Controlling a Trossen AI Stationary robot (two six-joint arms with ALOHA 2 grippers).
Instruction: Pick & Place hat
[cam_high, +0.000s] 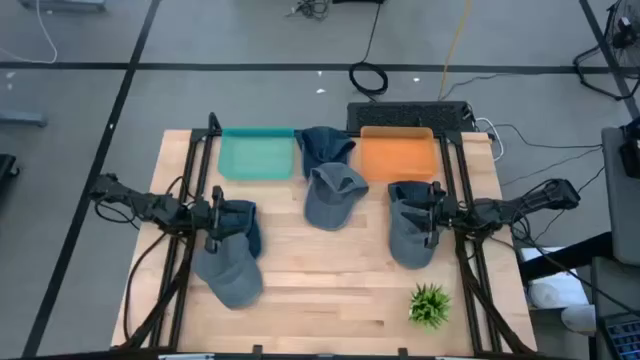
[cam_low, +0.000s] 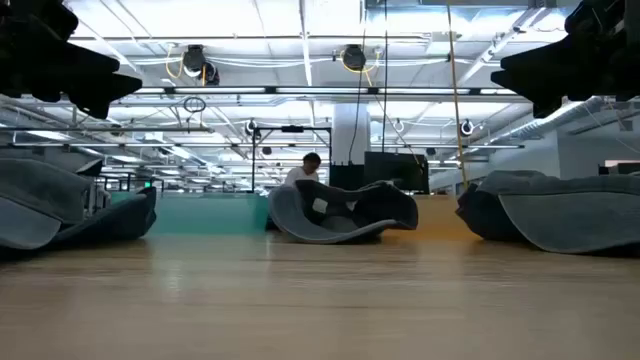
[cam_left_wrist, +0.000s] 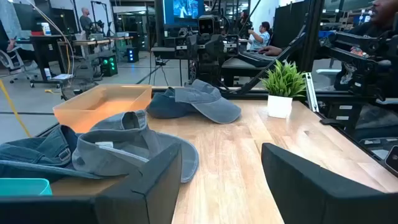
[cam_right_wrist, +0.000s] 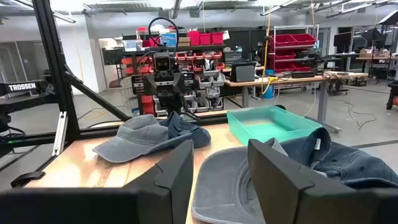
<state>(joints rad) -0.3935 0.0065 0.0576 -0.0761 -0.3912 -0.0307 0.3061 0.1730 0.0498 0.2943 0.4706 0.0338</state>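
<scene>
Both arms hover above the worktop (cam_high: 330, 290) with fingers parted and empty: the left gripper (cam_high: 213, 217) over the left hats (cam_high: 228, 262), the right gripper (cam_high: 433, 214) over the right hats (cam_high: 410, 225) (two more sit mid-table). Descending off-centre could snag soft fabric and drag it.

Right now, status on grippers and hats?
Left gripper open over left hats. Right gripper open over right hats. Nothing held. Trays clear.

1. The high view looks straight down on the whole table (cam_high: 330, 290).
2. The low view sits at tabletop level.
3. The wrist views face each other, sharing the middle caps (cam_left_wrist: 134, 146).
</scene>
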